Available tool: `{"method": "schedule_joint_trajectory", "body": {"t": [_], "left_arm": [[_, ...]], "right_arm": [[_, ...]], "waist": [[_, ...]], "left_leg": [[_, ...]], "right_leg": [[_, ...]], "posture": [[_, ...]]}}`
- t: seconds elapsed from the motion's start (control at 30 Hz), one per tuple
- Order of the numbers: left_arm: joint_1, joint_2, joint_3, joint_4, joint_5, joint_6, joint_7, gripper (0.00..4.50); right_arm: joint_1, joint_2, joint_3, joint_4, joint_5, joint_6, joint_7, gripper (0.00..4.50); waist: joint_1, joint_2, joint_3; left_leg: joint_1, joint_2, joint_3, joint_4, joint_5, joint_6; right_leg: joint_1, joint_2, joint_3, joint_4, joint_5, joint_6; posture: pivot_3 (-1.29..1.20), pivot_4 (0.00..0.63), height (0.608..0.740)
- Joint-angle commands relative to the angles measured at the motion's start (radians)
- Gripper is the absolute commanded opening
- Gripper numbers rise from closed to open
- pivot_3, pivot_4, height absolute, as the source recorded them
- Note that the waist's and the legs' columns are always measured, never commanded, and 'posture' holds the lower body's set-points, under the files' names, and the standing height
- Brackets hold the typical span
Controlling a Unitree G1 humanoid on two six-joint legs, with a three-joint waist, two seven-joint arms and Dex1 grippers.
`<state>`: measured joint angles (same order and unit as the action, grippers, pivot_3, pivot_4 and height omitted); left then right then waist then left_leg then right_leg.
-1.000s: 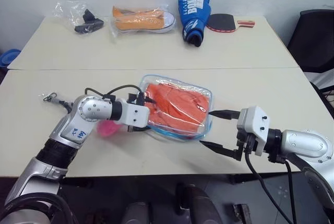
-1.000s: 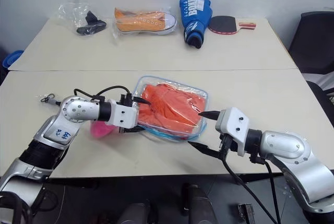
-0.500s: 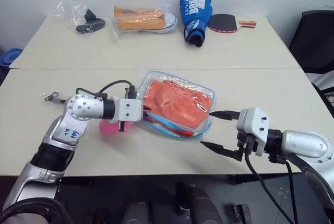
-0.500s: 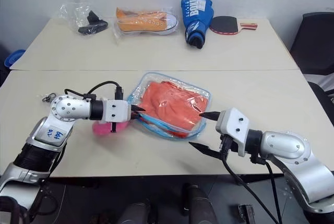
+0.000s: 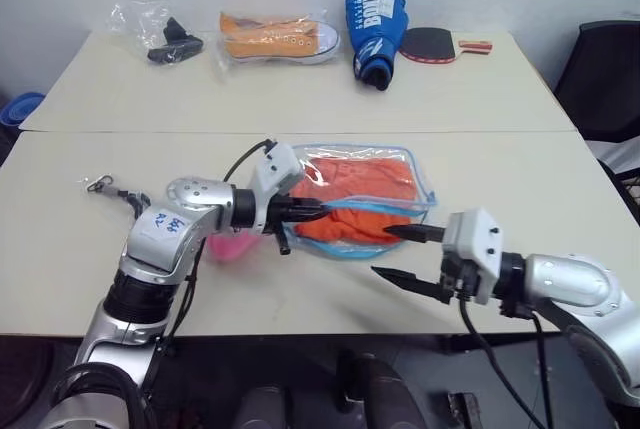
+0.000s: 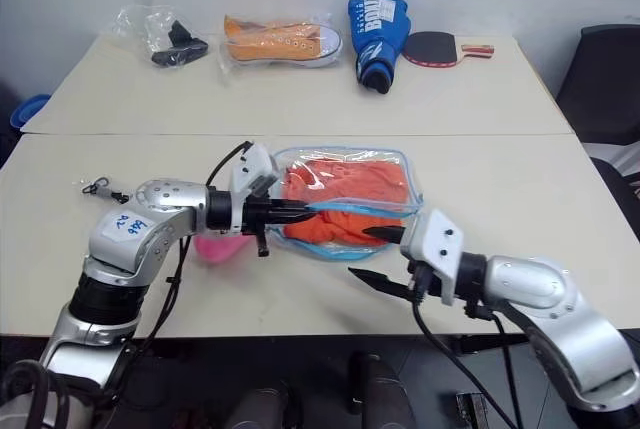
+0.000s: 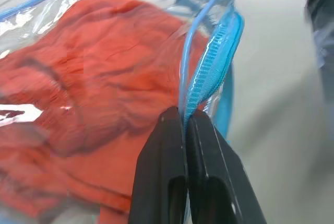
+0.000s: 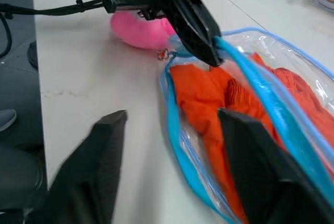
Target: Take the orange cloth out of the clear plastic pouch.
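pouch: clear plastic pouch [image 5: 365, 199], blue zip trim, lying mid front surface [image 5: 520, 179], nearer its front edge; open mouth along the front side.
cloth: orange cloth [image 5: 360, 184] inside pouch, bunched; a fold showing at the open mouth.
left tool: left tool [image 7: 183, 125] pinched tight on pouch's blue zip edge at its left end; edge lifted a bit off surface.
right tool: right tool [image 5: 395, 254] part open, fingers apart, just front-right of pouch mouth; upper fingertip near the trim, touching or not – can't tell; holding nothing.
pink item: pink thing [image 5: 232, 245] on surface under left arm, beside pouch's left end.
far surface, back edge, L to R: thin bag w/ black item [image 5: 160, 34], orange sneaker [image 5: 278, 37] in clear wrap, blue boxing glove [image 5: 373, 29], table-tennis bat [image 5: 440, 44].
misc: small metal clip [image 5: 97, 186] near left edge of front surface.
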<state>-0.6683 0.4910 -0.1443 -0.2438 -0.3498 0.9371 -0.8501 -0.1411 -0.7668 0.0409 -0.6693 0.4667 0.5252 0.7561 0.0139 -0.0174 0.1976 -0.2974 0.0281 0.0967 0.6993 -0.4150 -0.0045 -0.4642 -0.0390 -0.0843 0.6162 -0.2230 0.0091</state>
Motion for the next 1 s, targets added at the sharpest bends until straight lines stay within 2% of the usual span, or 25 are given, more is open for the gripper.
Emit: {"method": "schedule_joint_trajectory", "body": {"t": [0.03, 0.13, 0.17, 0.23, 0.37, 0.83, 1.0], "left_arm": [[-0.025, -0.022, 0.002, -0.037, -0.024, 0.019, 0.037, 0.00], [-0.025, -0.027, -0.009, -0.042, -0.025, 0.019, 0.046, 0.00], [-0.024, -0.028, -0.013, -0.044, -0.026, 0.018, 0.049, 0.00], [-0.023, -0.029, -0.016, -0.045, -0.028, 0.017, 0.054, 0.00], [-0.022, -0.029, -0.026, -0.045, -0.027, 0.009, 0.059, 0.00], [-0.034, -0.035, -0.040, -0.051, -0.030, 0.006, 0.067, 0.00], [-0.047, -0.045, -0.039, -0.043, -0.031, 0.004, 0.073, 0.00]], "right_arm": [[-0.054, 0.029, 0.104, 0.063, -0.173, -0.039, -0.081, 1.88], [-0.101, 0.068, 0.154, 0.124, -0.263, -0.046, -0.130, 1.88], [-0.109, 0.072, 0.177, 0.141, -0.302, -0.055, -0.141, 2.08], [-0.112, 0.079, 0.204, 0.158, -0.354, -0.065, -0.154, 2.56], [-0.115, 0.109, 0.239, 0.174, -0.438, -0.065, -0.198, 3.89], [-0.154, 0.132, 0.321, 0.285, -0.675, -0.148, -0.207, 3.89], [-0.203, 0.146, 0.389, 0.378, -0.794, -0.187, -0.215, 3.89]], "waist": [[-0.002, 0.000, 0.000], [-0.002, 0.000, 0.000], [-0.002, 0.000, 0.000], [-0.002, 0.000, 0.000], [-0.002, 0.000, 0.000], [-0.014, 0.000, 0.000], [-0.015, 0.000, 0.000]], "left_leg": [[0.000, 0.000, 0.000, 0.000, 0.000, 0.000], [0.000, 0.000, 0.000, 0.000, 0.001, -0.001], [0.000, 0.000, 0.000, 0.000, 0.001, -0.001], [0.000, 0.000, 0.000, 0.000, 0.001, -0.001], [0.000, 0.000, 0.000, 0.000, 0.001, -0.001], [0.000, 0.000, 0.000, 0.000, 0.001, -0.002], [0.000, 0.000, 0.000, 0.000, 0.001, -0.002]], "right_leg": [[0.000, 0.000, 0.000, 0.000, 0.000, 0.000], [0.000, 0.000, 0.000, 0.001, 0.000, 0.000], [0.000, 0.000, 0.000, 0.001, 0.000, -0.001], [-0.001, -0.001, 0.000, 0.001, 0.000, -0.001], [-0.001, -0.001, 0.000, 0.001, 0.000, -0.001], [-0.001, -0.001, 0.000, 0.001, 0.000, -0.001], [0.000, -0.001, 0.000, 0.002, 0.000, -0.001]], "posture": [[0.00, 0.150, 0.740], [0.00, 0.150, 0.740], [0.00, 0.150, 0.740], [0.00, 0.150, 0.740], [0.00, 0.150, 0.740], [0.00, 0.150, 0.740], [0.00, 0.150, 0.740]]}}
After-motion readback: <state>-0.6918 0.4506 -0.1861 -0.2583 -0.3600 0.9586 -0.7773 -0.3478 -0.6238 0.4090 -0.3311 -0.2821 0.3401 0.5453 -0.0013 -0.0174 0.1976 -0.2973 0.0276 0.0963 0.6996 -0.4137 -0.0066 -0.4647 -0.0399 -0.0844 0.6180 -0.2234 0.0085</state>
